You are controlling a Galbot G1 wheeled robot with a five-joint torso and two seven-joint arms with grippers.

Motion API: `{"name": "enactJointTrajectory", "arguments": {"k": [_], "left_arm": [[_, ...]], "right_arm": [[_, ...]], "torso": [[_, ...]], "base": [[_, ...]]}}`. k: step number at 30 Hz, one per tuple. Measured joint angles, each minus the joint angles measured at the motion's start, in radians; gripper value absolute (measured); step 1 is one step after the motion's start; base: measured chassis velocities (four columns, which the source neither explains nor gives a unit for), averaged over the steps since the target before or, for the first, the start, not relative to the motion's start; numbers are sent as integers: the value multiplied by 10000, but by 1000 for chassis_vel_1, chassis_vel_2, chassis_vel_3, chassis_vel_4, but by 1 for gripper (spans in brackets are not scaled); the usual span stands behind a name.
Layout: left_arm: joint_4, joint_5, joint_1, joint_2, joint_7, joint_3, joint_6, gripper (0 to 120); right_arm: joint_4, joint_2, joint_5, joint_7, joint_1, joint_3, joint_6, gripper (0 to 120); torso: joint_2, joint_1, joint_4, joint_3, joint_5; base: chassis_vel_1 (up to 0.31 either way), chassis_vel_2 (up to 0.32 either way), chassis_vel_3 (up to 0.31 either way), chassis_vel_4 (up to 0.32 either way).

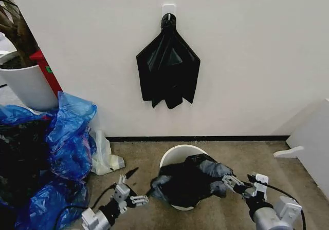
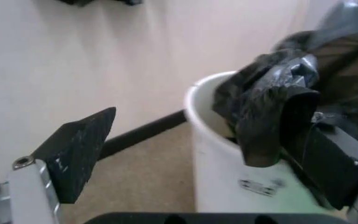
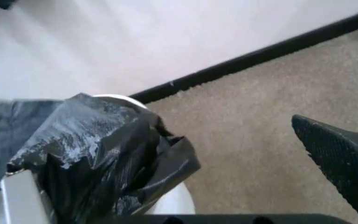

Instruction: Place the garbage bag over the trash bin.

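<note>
The white trash bin (image 1: pixel 177 154) stands on the carpet close to the wall. The black garbage bag (image 1: pixel 191 181) lies crumpled over its opening and spills past the near rim on both sides. My left gripper (image 1: pixel 140 186) is at the bag's left edge and stands open. In the left wrist view, the bag (image 2: pixel 272 107) hangs over one finger (image 2: pixel 328 163) beside the bin (image 2: pixel 223 163). My right gripper (image 1: pixel 240 181) is at the bag's right edge, also open. The right wrist view shows the bag (image 3: pixel 98 149) draped over one finger, the other finger (image 3: pixel 347 161) standing free.
A second black bag (image 1: pixel 168 71) hangs from a wall hook above the bin. Blue plastic bags (image 1: pixel 67 137) pile up on the left, with a white planter pot (image 1: pixel 28 83) behind them. A white bag (image 1: pixel 105 157) lies by the baseboard. White furniture (image 1: pixel 313 142) stands at right.
</note>
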Motion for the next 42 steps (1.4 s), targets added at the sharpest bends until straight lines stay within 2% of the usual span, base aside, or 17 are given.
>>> {"name": "enactJointTrajectory", "arguments": {"k": [9,17,22,23,28,34,40,42], "left_arm": [[504,-619,-874,-217,-783,451,894,100],[126,-500,-264,-248,-755,188,1032,100],[-330,-539,266,51,-540,-609,1011,100],[-393,-642,376,191,-387,-775,1048,100],[-396,-856,482,355,51,-814,1074,100],[-391,-944,500,405,494,-678,1262,100],[94,-851,394,331,757,-375,1484,100],[662,-727,2,75,648,-216,1597,100]], "right_arm": [[-792,-118,516,470,498,159,-421,100],[-219,-30,761,1161,-162,269,-601,100],[188,94,1259,1939,-414,227,-821,100],[338,108,1807,2290,-448,226,-1053,100],[464,163,2673,2633,-488,215,-1421,100],[465,276,2864,2730,-576,125,-1598,100],[12,406,2818,2637,-705,109,-1642,100],[-510,554,2758,2446,-573,17,-1589,100]], "torso": [[0,0,-2,0,1],[0,0,0,-2,-2],[0,0,-1,-2,0],[0,0,-1,-2,0],[0,0,0,-2,-2],[0,0,-1,-2,0],[0,0,0,-2,0],[0,0,0,-2,0]], "base": [[0,0,0,0],[0,0,0,0],[0,0,0,0],[0,0,0,0],[0,0,0,0],[0,0,0,0],[0,0,0,0],[0,0,0,0]]}}
